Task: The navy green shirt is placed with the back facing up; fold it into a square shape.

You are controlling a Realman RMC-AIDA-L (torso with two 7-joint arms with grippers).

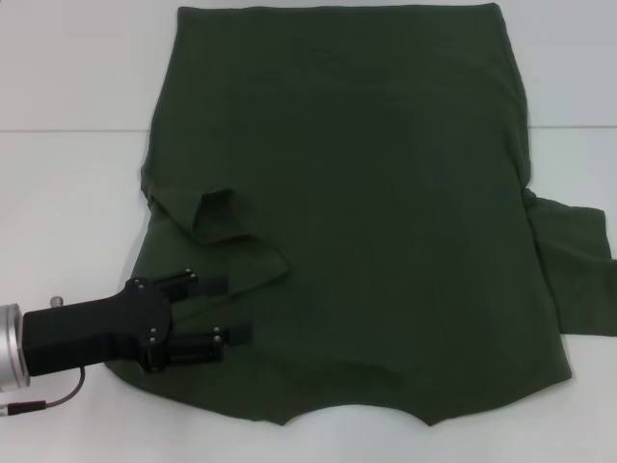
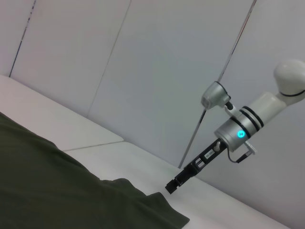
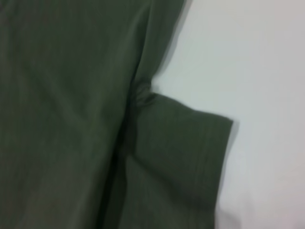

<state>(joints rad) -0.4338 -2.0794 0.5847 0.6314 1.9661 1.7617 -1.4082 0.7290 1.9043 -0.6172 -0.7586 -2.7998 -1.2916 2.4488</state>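
Left gripper (image 1: 231, 309): nearest item in my head view; a black claw reaching in from the robot's left, low over the near left part of the shirt. Its two fingers (image 1: 204, 282) stand wide apart with only cloth under them, gripping nothing.

Navy green shirt (image 1: 366, 212): spread flat on the white table (image 1: 67, 193), neck edge towards me, hem at the far side. It fills most of my head view.

Left sleeve (image 1: 224, 214): folded inward onto the body of the shirt, lying just beyond the left gripper's fingers.

Right sleeve (image 1: 576, 270): spread out flat on the table at the robot's right. My right wrist view looks down on this sleeve (image 3: 181, 157) and the wrinkled underarm seam beside it.

Right gripper (image 2: 172, 185): seen only in my left wrist view, farther off, a black claw on a silver and white arm, hanging tip-down close above the table beyond the shirt's edge (image 2: 143, 200). I cannot tell how far its claw is parted.

Containers: I see none in any view; the table carries the shirt alone.

Background: pale wall panels (image 2: 143, 71) behind the table.
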